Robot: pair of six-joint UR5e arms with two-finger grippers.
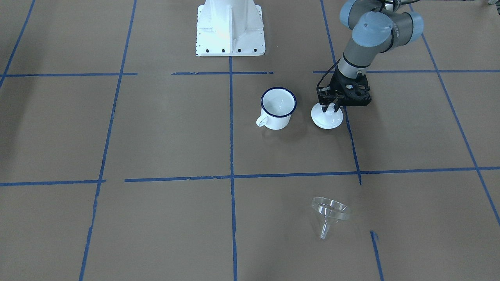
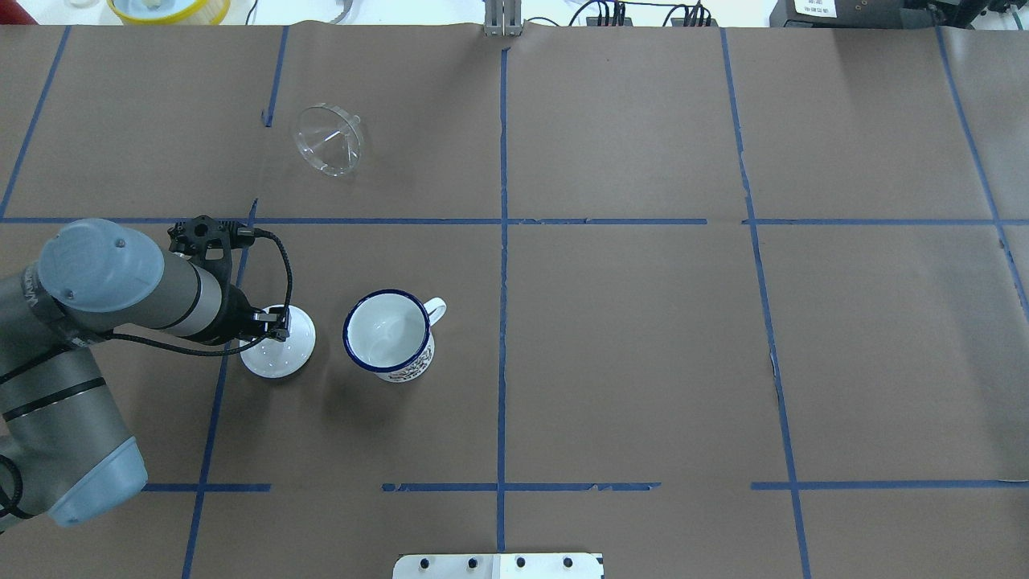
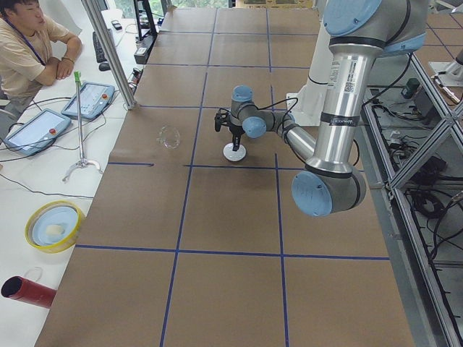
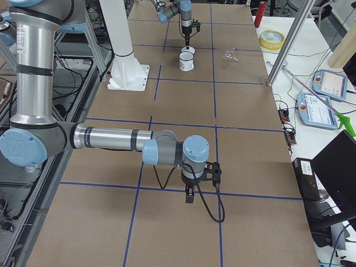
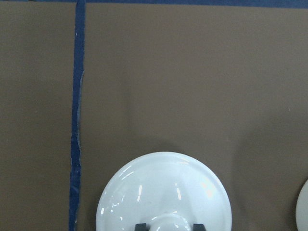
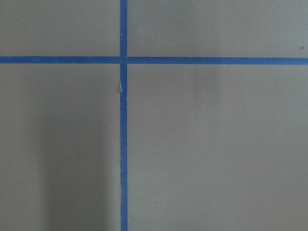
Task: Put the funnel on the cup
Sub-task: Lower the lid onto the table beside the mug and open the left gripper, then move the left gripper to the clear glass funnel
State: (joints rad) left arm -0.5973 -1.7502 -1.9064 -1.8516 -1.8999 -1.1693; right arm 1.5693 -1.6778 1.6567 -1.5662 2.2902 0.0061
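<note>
The clear funnel [image 1: 330,214] lies on its side on the brown table, far from the robot; it also shows in the overhead view [image 2: 328,142]. The white cup with a blue rim [image 1: 278,107] stands upright and empty near the middle [image 2: 390,334]. Beside it a round white lid [image 1: 327,119] rests on the table [image 2: 281,354]. My left gripper [image 1: 330,105] stands over the lid, partly open and opening around its knob; the left wrist view shows the lid [image 5: 163,187] with a fingertip on each side of the knob. My right gripper [image 4: 189,197] hangs over bare table far from these; it is wide open.
The white robot base [image 1: 230,27] stands behind the cup. Blue tape lines [image 2: 502,241] cross the table. A yellow bowl [image 2: 169,8] sits beyond the far edge. An operator [image 3: 29,43] sits past the table's far side, near the pendants.
</note>
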